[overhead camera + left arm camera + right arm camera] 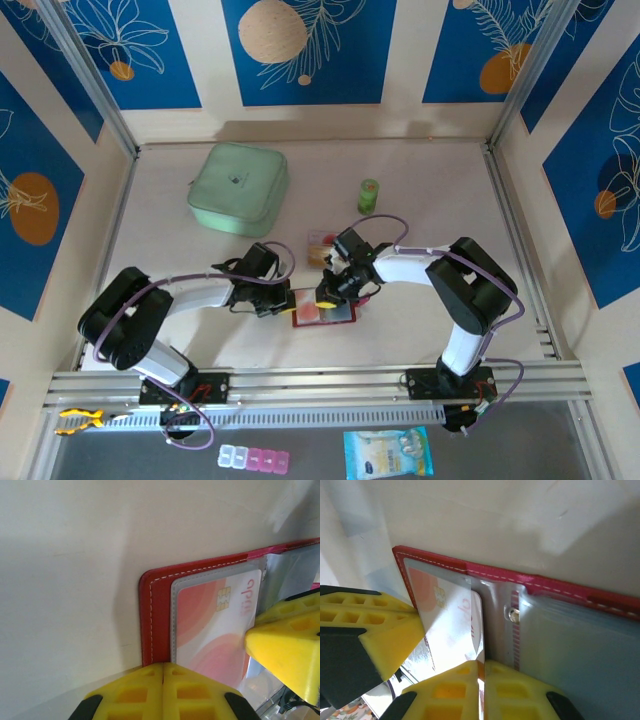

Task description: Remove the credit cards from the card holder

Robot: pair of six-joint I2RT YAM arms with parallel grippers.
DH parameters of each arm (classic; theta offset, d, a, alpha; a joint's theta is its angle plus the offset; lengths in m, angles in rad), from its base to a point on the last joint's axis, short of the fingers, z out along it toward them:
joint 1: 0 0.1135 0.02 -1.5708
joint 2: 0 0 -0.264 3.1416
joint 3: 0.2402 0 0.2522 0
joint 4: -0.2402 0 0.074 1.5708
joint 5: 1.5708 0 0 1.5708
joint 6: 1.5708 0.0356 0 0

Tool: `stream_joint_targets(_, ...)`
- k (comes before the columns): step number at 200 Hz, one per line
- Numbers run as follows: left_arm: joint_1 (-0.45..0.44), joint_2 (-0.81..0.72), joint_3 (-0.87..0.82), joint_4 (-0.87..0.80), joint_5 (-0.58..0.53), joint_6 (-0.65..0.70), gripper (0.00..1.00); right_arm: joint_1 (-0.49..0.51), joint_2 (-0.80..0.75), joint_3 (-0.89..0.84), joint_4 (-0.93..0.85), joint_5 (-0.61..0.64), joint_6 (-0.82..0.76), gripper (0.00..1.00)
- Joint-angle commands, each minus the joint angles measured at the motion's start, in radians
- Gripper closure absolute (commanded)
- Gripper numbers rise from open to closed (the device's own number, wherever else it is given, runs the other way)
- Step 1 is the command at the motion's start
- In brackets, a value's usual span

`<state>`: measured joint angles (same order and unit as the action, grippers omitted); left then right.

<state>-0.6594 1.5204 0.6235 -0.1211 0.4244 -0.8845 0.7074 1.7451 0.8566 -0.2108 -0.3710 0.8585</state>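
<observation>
— What is being shown, starting with the room?

— A pale table (420, 180) is being enclosed by blue leaf-patterned panels (300, 50). A pale-green pouch (238, 188) is lying at the far left, with a small green bottle (368, 195) well apart to its right. The card holder (325, 313) is lying open near the front, between the two arms.

— How are the jaws being held?

— The left gripper (162, 669) is being held with its fingers together over the holder's red stitched edge. Whether that edge is being pinched or only pressed down cannot be told. The right gripper (481, 667) is being held with its fingers together too. The edge of the red-and-white card (450, 615) is running into the seam between them, so the card is judged to be clamped.

— Where is that card lying?

— It is lying in the holder's left half, apparently partly under the clear pocket. Its near edge is at the right jaws, and the left jaws are just beside it.

— How is it expected to handle?

— It is judged thin, stiff, light and glossy, so slipping is to be expected. It is best taken by the exposed edge and drawn flat along the pocket while the soft holder is being pinned. Otherwise the holder is likely to be dragged along.
</observation>
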Motion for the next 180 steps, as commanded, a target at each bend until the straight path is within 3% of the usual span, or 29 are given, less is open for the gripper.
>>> stream_joint_targets(1,-0.006,-0.001,0.019,-0.041,-0.015,0.001,0.98,0.001,-0.014,-0.02,0.027,-0.033,0.013,0.91)
stream_joint_targets(127,-0.007,-0.003,0.026,0.004,0.024,-0.028,0.98,-0.005,-0.02,-0.034,0.027,-0.027,0.007,0.93)
stream_joint_targets(180,-0.008,0.049,0.009,-0.091,-0.023,0.033,0.99,-0.016,-0.066,-0.064,0.035,-0.006,0.008,0.98)
